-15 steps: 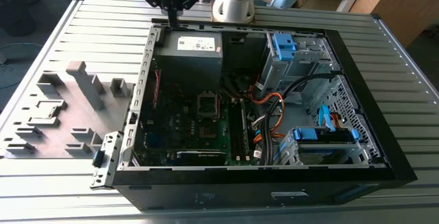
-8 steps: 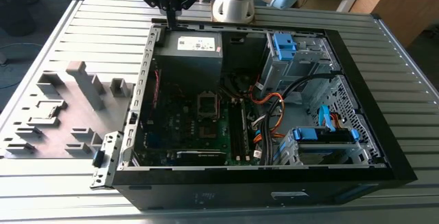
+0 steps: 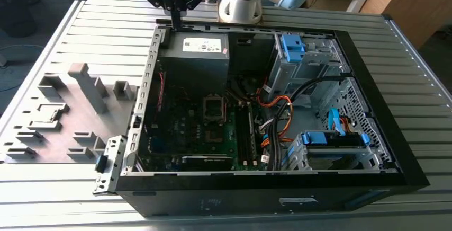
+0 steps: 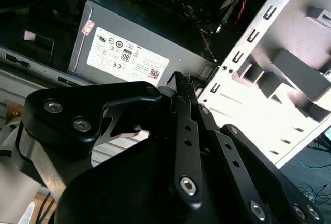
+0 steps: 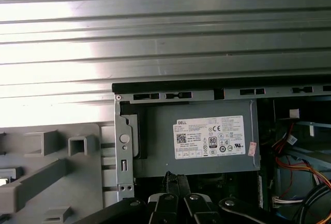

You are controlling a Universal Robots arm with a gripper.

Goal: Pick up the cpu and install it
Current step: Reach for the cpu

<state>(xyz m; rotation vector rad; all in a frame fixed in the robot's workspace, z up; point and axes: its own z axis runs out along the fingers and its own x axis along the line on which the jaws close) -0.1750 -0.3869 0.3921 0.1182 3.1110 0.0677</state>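
Over on the exterior view's left of the ribbed silver metal surface (image 3: 106, 29) lies the flat grey fixture tray with raised holder blocks (image 3: 78, 120). In one of its recesses near the tray's outer edge sits a small thin square piece, which looks to be the cpu (image 3: 50, 114). It is well apart from the arm, and nothing touches it.

Moving right, the black end effector (image 3: 173, 25) hangs at the far edge of the surface, above the far left corner of the open black computer case (image 3: 381, 114). Both wrist views show its fingertips pressed together, and no chip is visible between them (image 4: 181, 80) (image 5: 176, 178).

Just beyond those tips is the grey metal power-supply box with a white label (image 3: 201, 45) (image 4: 134, 43) (image 5: 207, 138), seated in that same corner of the case. Further in, near the middle of the board, the dark square metal-framed socket (image 3: 215, 109) has a dark centre.
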